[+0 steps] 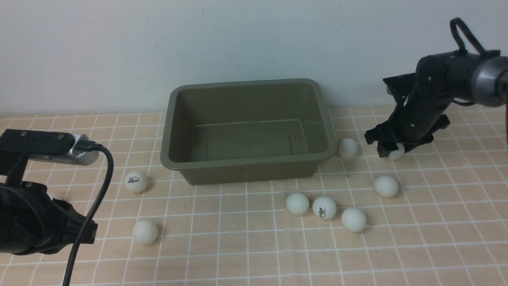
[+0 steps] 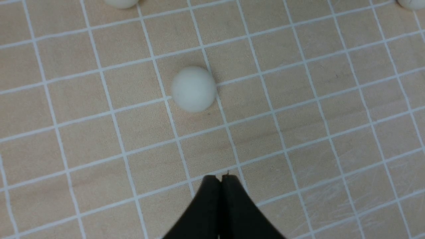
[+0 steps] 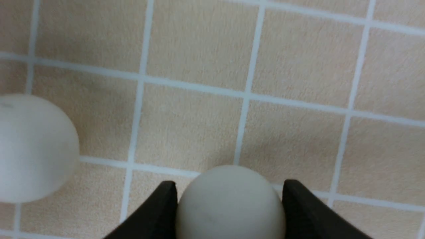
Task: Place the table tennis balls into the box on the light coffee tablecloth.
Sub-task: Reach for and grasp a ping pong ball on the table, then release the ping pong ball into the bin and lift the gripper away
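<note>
The far-right ball [image 1: 396, 151] sits low at cloth level to the right of the box [image 1: 248, 174], and the right gripper [image 3: 229, 186] is down over it. The gripper's two black fingers [image 3: 156, 215] press against opposite sides of this ball, so the jaws are closed onto it at about the ball's own width. A second ball [image 1: 347, 147] lies just beside the box's right wall, near the gripped one. The box stands open and empty in the middle of the checked tablecloth [image 1: 246, 258], toward the back. In front of the box a row of three balls [image 1: 324, 207] lies close together, the middle one printed, and a lone ball [image 1: 386, 186] rests further right. Left of the box are a printed ball [image 1: 135, 182] and, nearer the camera, a plain ball [image 1: 145, 231]. The left gripper [image 2: 219, 181] hangs over bare cloth with its fingers pressed together and nothing between them. In its wrist view a white ball [image 2: 193, 89] lies ahead of the tips, well apart from them; which of the front view's balls it is I cannot tell.
</note>
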